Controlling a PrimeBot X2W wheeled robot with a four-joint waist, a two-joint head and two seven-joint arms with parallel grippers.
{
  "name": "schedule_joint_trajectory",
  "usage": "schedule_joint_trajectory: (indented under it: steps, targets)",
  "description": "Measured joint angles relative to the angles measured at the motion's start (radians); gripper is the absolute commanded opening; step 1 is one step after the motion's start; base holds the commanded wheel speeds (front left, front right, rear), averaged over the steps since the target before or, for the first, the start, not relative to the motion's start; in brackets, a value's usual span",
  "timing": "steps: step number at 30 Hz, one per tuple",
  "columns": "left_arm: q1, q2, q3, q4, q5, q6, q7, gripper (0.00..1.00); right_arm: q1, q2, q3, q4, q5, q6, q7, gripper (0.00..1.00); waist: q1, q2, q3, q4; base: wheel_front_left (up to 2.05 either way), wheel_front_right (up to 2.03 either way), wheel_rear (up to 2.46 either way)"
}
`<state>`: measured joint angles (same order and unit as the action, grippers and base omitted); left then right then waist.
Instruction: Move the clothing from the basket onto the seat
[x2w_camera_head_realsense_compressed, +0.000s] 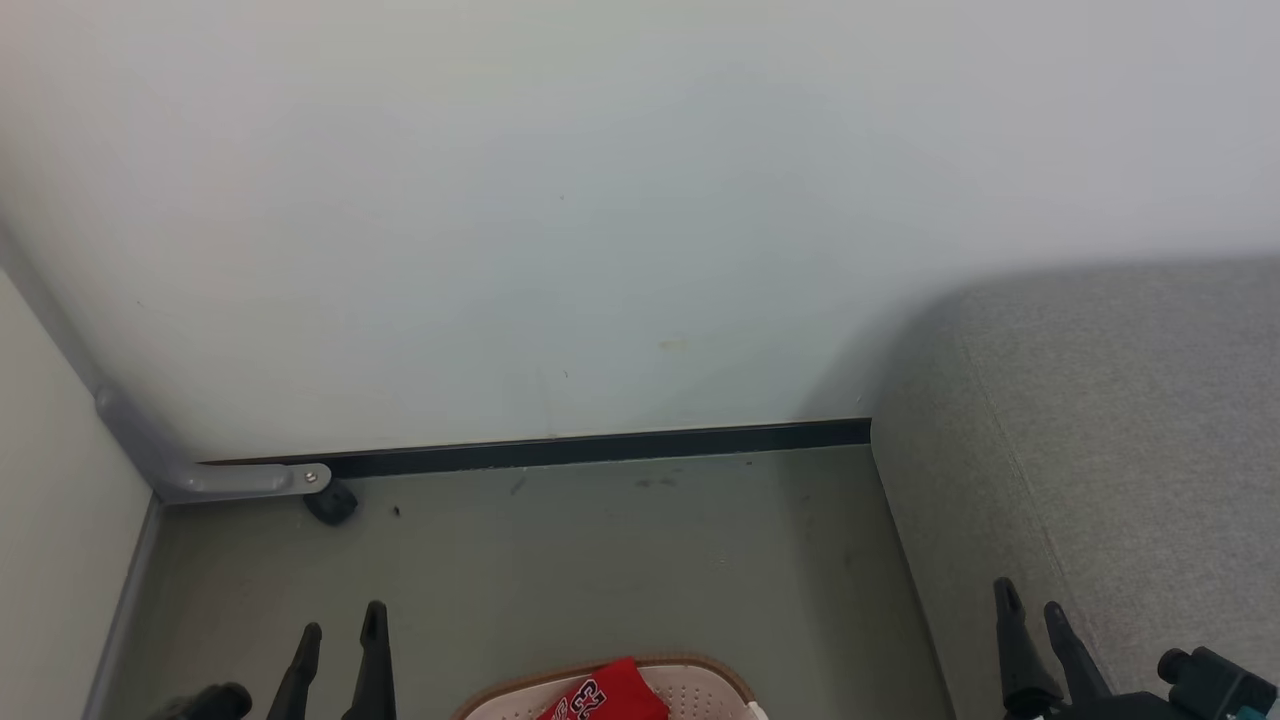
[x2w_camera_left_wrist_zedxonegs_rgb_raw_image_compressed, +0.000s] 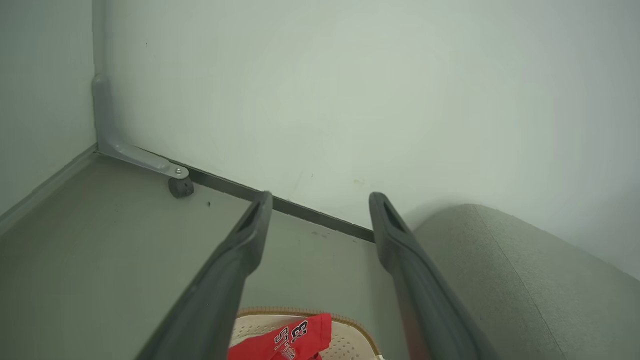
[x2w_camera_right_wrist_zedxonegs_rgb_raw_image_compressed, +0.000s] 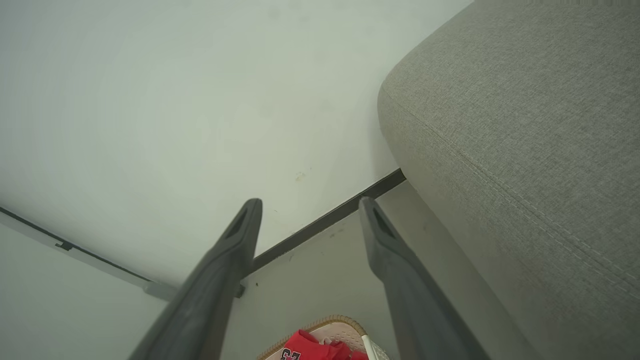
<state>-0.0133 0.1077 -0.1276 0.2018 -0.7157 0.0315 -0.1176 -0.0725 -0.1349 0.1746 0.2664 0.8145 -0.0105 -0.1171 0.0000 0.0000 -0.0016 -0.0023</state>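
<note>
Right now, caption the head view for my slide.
Open left tool and right tool flank the cream perforated basket holding red jersey clothing; grey fabric seat at right.

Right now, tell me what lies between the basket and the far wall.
Bare floor with a few dark scuffs, from the basket to the wall, seen in the head view.
</note>
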Motion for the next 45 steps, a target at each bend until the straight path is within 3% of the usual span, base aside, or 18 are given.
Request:
schedule_joint_trajectory:
  steps: [36,45]
  targets:
    - [0.001,0.017,-0.114,-0.006,0.542,0.084,-0.132,1.0,-0.02,-0.056,0.154,-0.002,-0.448,-0.085,-0.132,1.0,0.0,0.0,0.014,-0.006,0.0,0.0,0.0]
    - [0.001,0.016,-0.115,0.011,0.548,0.083,-0.132,1.0,-0.02,-0.055,0.16,-0.002,-0.454,-0.086,-0.132,1.0,0.0,0.0,0.017,-0.004,0.0,0.0,0.0]
